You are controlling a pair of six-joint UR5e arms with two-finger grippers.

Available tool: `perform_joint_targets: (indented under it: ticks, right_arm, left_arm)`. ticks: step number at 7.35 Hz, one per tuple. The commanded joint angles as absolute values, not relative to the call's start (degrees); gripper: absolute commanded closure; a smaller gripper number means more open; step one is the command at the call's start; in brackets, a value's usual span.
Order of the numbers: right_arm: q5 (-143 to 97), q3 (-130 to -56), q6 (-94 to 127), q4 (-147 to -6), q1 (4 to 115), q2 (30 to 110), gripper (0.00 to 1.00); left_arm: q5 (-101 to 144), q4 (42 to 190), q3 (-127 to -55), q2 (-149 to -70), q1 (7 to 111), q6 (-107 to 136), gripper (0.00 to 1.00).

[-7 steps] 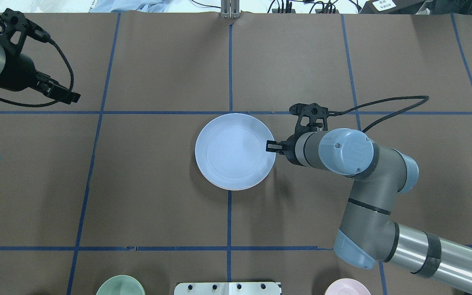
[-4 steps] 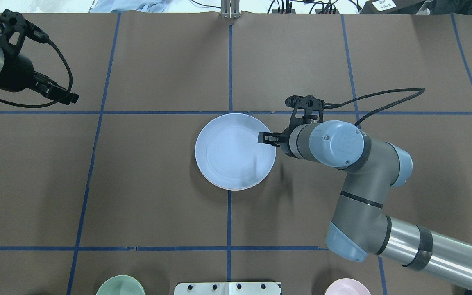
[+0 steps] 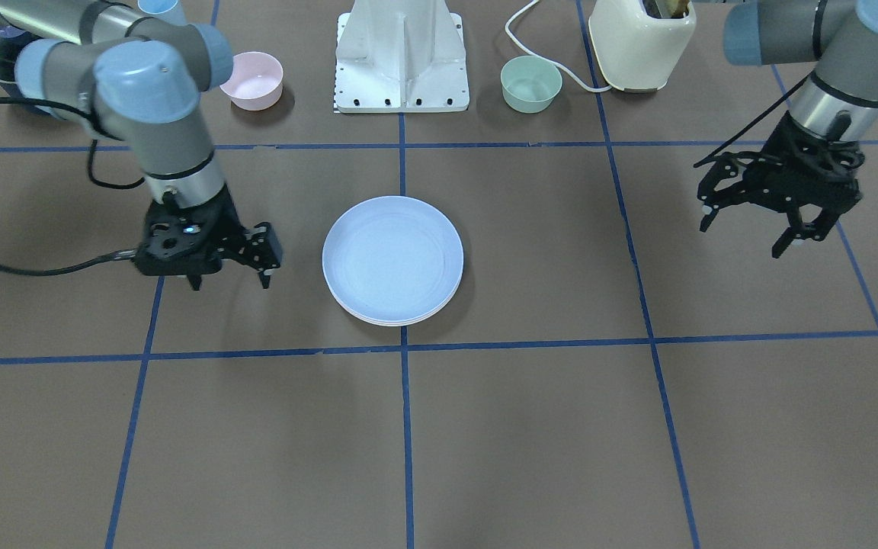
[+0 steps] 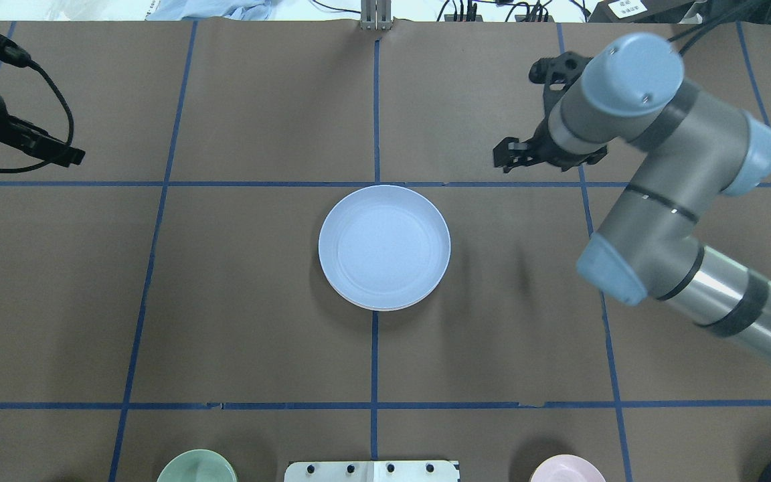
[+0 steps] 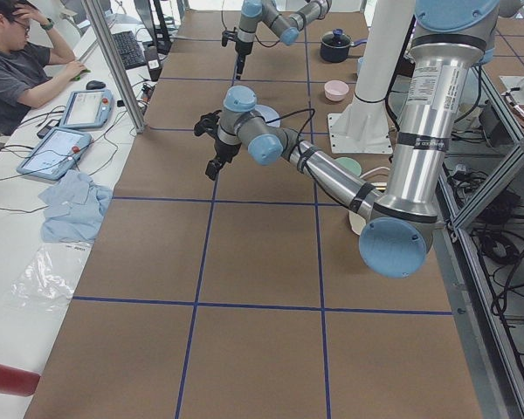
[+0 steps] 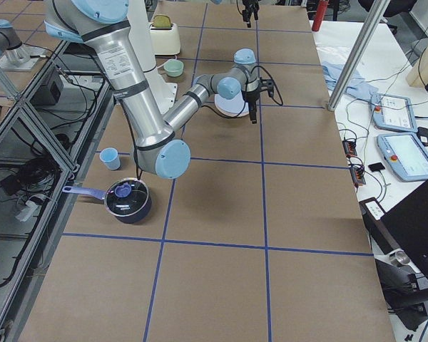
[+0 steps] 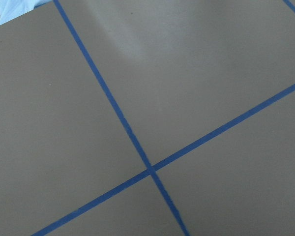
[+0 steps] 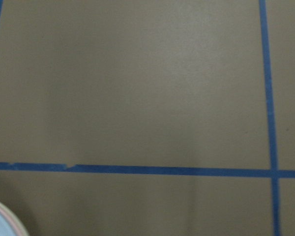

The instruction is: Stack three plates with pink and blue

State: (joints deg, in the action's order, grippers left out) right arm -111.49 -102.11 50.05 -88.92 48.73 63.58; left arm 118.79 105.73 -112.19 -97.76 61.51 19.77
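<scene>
Stack of plates (image 4: 384, 304) sits at the middle of the table (image 4: 258, 321), on a blue tape line between two crossings. The blue plate (image 4: 384, 246) is on top, level and face up. In the front-facing view the pale rims of the plates beneath it (image 3: 395, 321) show along its edge on the side away from the robot; their colours cannot be told there. The right wrist view catches only a sliver of the stack (image 8: 0, 222) at its lower left corner, with a pinkish outer edge. Right jaws: open, empty, pointing down, raised off the table. They hang to the robot's right of the stack and somewhat toward the table's far edge, clear of the blue plate and touching nothing. Left jaws: spread wide, empty, raised, out toward the left end of the table and well apart from the stack. Left wrist view shows bare table and a tape crossing (image 7: 150, 169). Along the robot-side edge, a pink bowl (image 3: 253, 79) and a green bowl (image 3: 531, 84) stand on either side of the white base mount (image 3: 402, 57).
</scene>
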Motion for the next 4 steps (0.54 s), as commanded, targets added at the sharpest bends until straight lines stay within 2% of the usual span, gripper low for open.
perform_joint_targets:
  ticks: [1,4]
  right_arm:
    - [-124.2,-101.5,18.4,-93.1,66.3,71.9,0.00]
    - [-131.9,-101.3,-11.3,-95.3,84.8,86.9,0.00]
  left_arm:
    - [119.1,104.5,-110.8,-94.1,69.6,4.4,0.00]
    - [126.3,104.3,-107.2,-87.5,82.4,-13.2,0.00]
